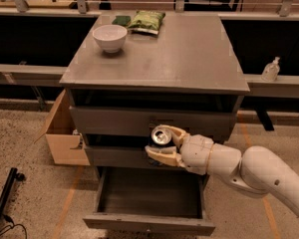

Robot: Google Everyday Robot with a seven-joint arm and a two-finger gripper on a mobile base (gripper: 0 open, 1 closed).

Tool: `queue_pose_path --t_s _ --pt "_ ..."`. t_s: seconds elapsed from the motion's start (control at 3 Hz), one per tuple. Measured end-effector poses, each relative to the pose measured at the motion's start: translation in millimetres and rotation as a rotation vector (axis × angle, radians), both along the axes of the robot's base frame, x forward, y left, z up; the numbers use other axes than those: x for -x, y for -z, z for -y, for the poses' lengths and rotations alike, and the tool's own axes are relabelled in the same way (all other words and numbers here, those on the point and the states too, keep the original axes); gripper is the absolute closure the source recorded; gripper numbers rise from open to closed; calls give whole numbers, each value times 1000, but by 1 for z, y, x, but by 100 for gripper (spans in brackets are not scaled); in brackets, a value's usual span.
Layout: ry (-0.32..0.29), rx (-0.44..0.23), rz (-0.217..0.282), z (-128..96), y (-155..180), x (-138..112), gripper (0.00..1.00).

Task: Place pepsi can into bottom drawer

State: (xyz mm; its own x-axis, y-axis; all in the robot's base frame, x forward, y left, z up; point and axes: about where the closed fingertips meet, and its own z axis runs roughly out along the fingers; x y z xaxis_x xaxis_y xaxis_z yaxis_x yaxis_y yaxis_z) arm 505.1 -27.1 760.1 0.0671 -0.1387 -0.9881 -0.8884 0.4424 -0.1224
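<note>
Blue can (161, 136) in gripper (157, 142) above drawer (148, 223)

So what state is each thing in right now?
pepsi can: upright, held in the gripper
gripper: shut on the pepsi can, in front of the middle drawer
bottom drawer: pulled open, nothing inside
middle drawer: closed
top drawer: closed
white bowl: upright

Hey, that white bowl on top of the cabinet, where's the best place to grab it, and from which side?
Probably the rim of the white bowl, from straight above, one finger inside, one outside: it stands upright, mouth open, nothing leaning on it. The pincer is low, before the middle drawer, shut on the pepsi can.
</note>
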Motion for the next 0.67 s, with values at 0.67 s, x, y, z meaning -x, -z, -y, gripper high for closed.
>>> queue_pose_path --t_s 0.67 --pt "-196 98 93 -30 101 -3 100"
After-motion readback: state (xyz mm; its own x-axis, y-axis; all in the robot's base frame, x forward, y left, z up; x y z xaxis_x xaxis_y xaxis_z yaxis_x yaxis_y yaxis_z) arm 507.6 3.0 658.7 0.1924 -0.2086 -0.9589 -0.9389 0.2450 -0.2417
